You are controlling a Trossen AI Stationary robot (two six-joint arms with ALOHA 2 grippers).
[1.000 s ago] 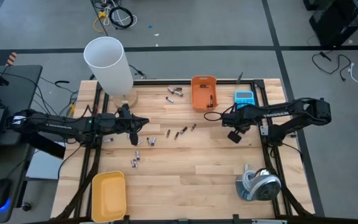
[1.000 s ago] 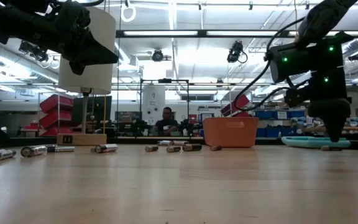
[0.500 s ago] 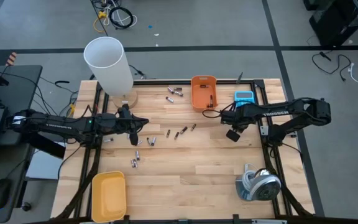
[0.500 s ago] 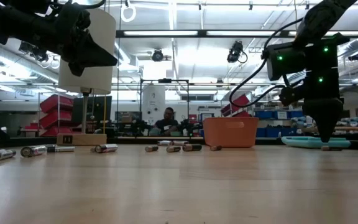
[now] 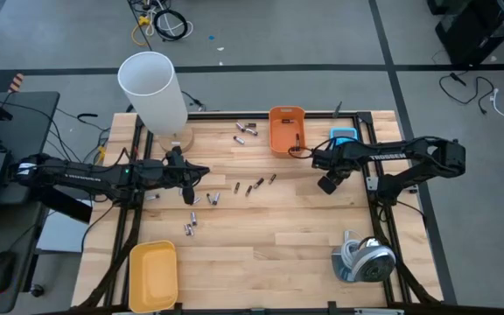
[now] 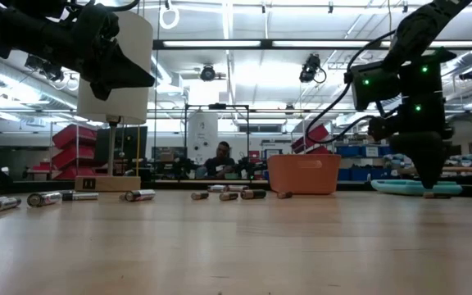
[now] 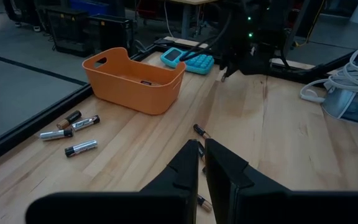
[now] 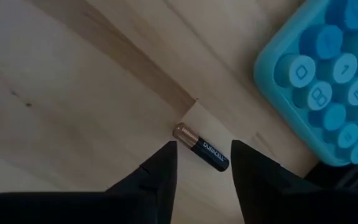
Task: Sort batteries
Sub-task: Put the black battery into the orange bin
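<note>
Hovering my right gripper (image 8: 201,163) over the worktop (image 5: 304,236) near its right edge, I see one dark battery (image 8: 202,147) lying flat just beside the blue calculator (image 8: 328,87). My right fingers (image 8: 160,168) stand apart with the cell between them, its long axis slanting across the gap. My left gripper (image 7: 202,163), fingers together, waits well apart near the left edge.

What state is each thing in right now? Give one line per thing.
Right gripper: open, above a black battery lying by the calculator.
Left gripper: shut, empty.
Orange bin: upright, battery inside.
Yellow bin: empty.
White cylinder: upright.
</note>
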